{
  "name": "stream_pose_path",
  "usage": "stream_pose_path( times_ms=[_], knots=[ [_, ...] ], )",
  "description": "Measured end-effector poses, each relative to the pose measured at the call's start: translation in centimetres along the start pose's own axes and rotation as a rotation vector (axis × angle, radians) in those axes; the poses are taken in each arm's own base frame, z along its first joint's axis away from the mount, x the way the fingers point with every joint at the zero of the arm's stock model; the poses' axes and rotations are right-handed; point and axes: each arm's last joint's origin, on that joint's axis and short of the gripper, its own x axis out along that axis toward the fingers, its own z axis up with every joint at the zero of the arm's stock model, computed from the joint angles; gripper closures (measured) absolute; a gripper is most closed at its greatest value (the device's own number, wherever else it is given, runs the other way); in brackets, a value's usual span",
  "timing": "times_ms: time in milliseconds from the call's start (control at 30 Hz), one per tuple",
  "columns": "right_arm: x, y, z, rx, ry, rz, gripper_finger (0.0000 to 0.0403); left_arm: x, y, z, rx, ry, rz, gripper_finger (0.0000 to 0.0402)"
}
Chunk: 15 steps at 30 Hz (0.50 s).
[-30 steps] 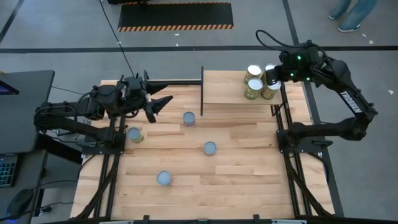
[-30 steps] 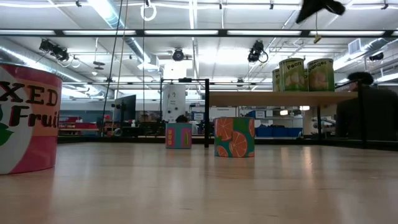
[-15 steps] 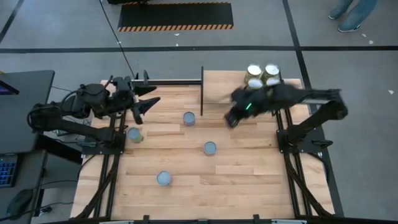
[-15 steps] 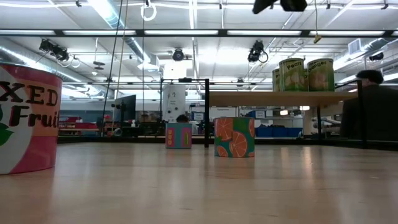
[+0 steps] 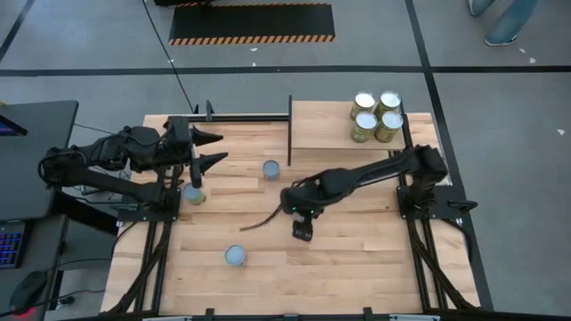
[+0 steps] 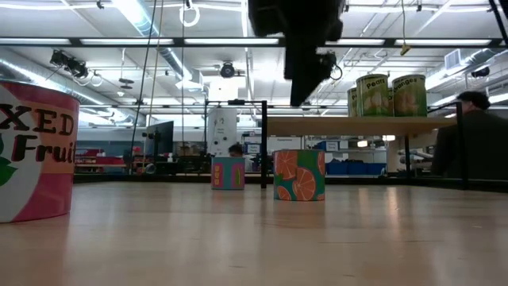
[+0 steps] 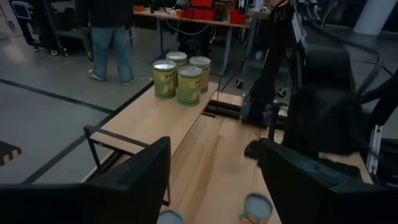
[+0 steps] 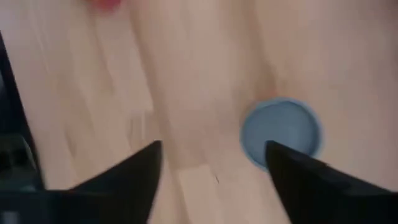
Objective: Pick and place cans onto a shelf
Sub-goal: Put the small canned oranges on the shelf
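Observation:
Four yellow-green cans (image 5: pixel 375 116) stand on the pale shelf (image 5: pixel 321 129) at the far right. On the table stand a can (image 5: pixel 270 169) near the shelf's dark panel, a can (image 5: pixel 194 193) at the left and a can (image 5: pixel 235 256) toward the near edge. My right gripper (image 5: pixel 302 223) hangs open over the table's middle, above an orange can (image 6: pixel 299 175). That can's blue-grey top (image 8: pixel 281 134) shows just beyond the gripper's fingers (image 8: pixel 214 168), untouched. My left gripper (image 5: pixel 223 147) is open and level at the far left, holding nothing.
The shelf's dark upright panel (image 5: pixel 290 129) stands between the shelf and the left half of the table. A big pink fruit can (image 6: pixel 32 151) sits close to the low camera. A person (image 7: pixel 112 37) stands beyond the table's far side.
My right gripper has swung away from the cans on the shelf, toward the table's left and near edges and down, tipping to point at the table's middle, where it now covers the can there. My left gripper has drawn back a little toward the table's left edge.

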Motion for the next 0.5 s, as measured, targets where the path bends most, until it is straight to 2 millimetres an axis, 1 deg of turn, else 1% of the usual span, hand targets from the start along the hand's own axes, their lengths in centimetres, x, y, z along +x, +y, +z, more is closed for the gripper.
stream_pose_path(
  times_ms=[100,167,200,300,400,500],
  knots=[
    [2.0,-0.2,-0.1,-0.151,0.079,-0.005,0.0034,0.0,0.0,-0.1,-0.002,0.009,0.001,0.0155],
    [3.0,-0.7,0.0,-0.198,0.114,-0.014,0.0011,0.0,0.0,-0.3,-0.004,0.029,0.004,0.0155],
    [3.5,-1.0,0.0,-0.207,0.125,-0.019,0.0011,0.0,0.1,-0.4,-0.01,0.039,0.007,0.0155],
    [3.8,-1.9,0.3,-0.206,0.136,-0.047,0.0022,0.0,0.1,-0.6,-0.022,0.061,0.011,0.0155],
    [3.3,-2.6,0.5,-0.213,0.129,-0.102,0.0024,0.0,0.1,-0.8,-0.028,0.074,0.014,0.0155],
    [3.2,-2.9,0.8,-0.264,0.118,-0.112,0.0022,0.0,0.1,-0.8,-0.022,0.077,0.015,0.0155]
  ],
)
